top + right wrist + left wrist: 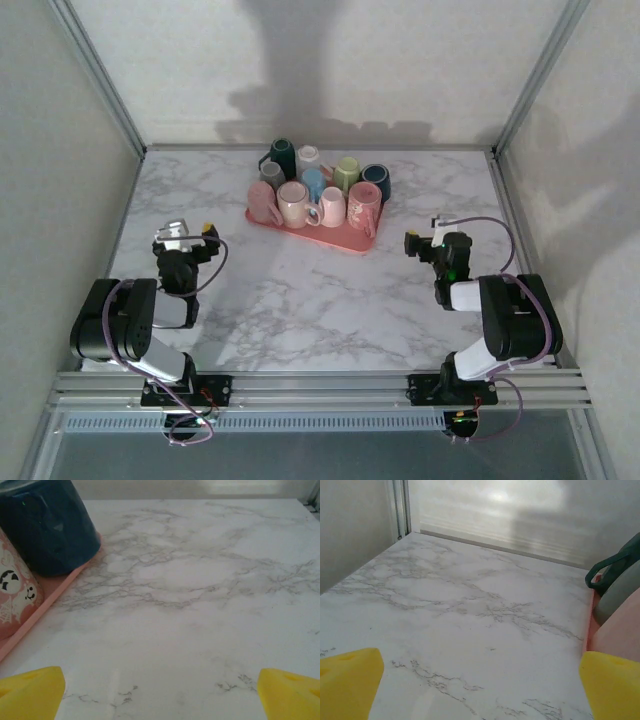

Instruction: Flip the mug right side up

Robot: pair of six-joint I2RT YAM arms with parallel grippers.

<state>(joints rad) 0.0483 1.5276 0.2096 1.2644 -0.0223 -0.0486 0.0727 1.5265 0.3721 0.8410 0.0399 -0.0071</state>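
1. Left end effector [192, 233]: near left of the counter [300, 300], well apart from the tray. Released; nothing between the fingers. In the left wrist view, the left end effector [480, 690] shows yellow fingertips [347, 682] at both lower corners, spread wide over bare marble.

2. Right end effector [422, 241]: near right, just beside the tray's right end. Released and empty. The right wrist view has the right end effector [160, 695] with yellow fingertips [290, 692] set wide apart.

3. Pink tray [340, 240]: centre of the counter, farther back, carrying ten mugs [318, 185] packed closely together. Pink ones stand in the front row.

4. Pink printed mug [15, 587]: the right wrist view shows small black-and-white cartoon faces and a web drawing, detail too small to see from above.

5. Dark blue mug [47, 525]: touching the printed mug, at the tray's right end.

6. Grey mug [620, 597] and dark green mug [612, 567]: at the tray's left end; the left wrist view shows the green handle.

Which way up each mug stands cannot be told.
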